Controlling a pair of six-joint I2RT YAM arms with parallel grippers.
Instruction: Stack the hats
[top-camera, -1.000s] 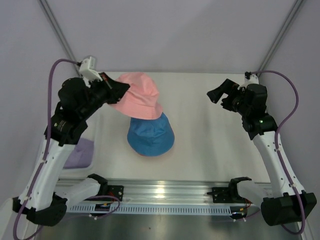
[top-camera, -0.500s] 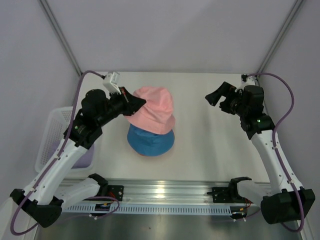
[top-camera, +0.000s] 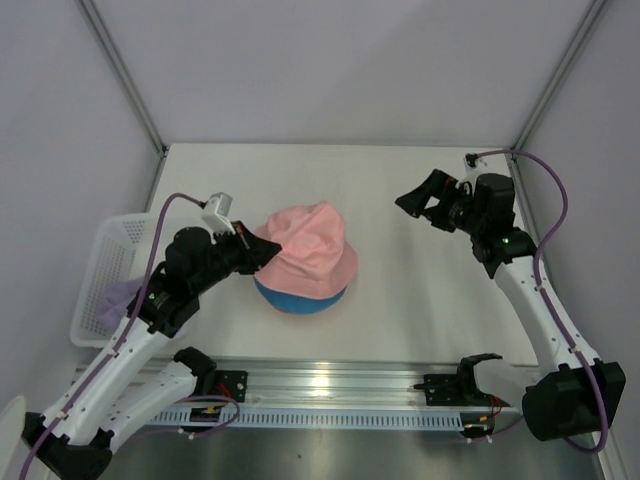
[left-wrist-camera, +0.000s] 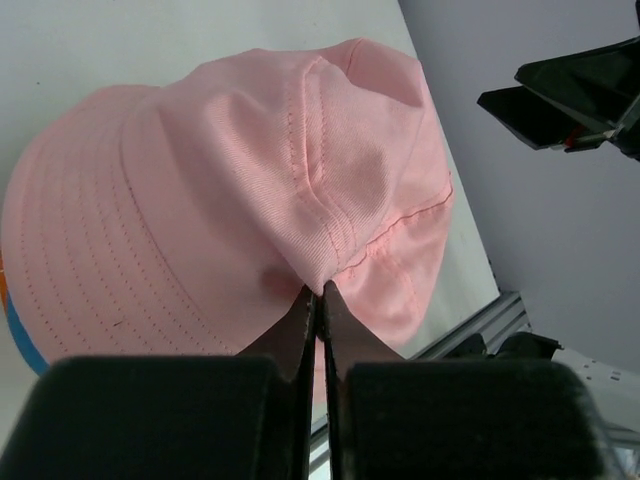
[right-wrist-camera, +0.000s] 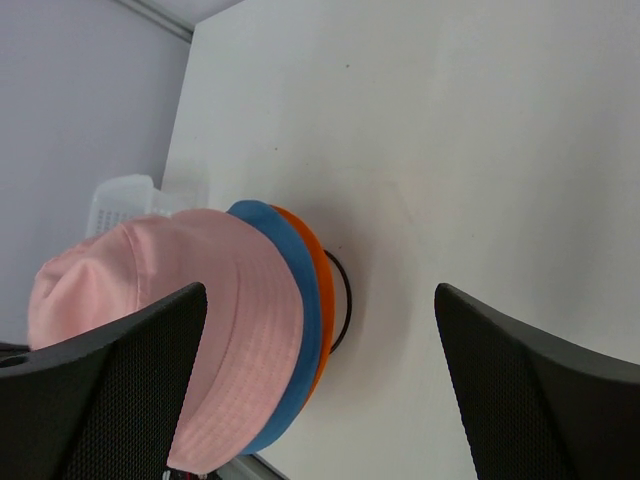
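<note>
Three hats piled: left gripper (left-wrist-camera: 320, 300) pinches the pink hat (top-camera: 305, 250) by its crown fold, hat lying just ahead of it atop blue hat (top-camera: 295, 298) and orange hat (right-wrist-camera: 322, 275); right gripper (top-camera: 412, 210), spread wide and empty, hangs well beyond the pile.

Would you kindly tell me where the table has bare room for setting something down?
Bare: the white table between the pink fabric bucket hat and the right arm, under the open right tool, and the far strip behind the hat. Crowded: the left side, where the left tool pinches that hat beside the white plastic mesh basket.
</note>
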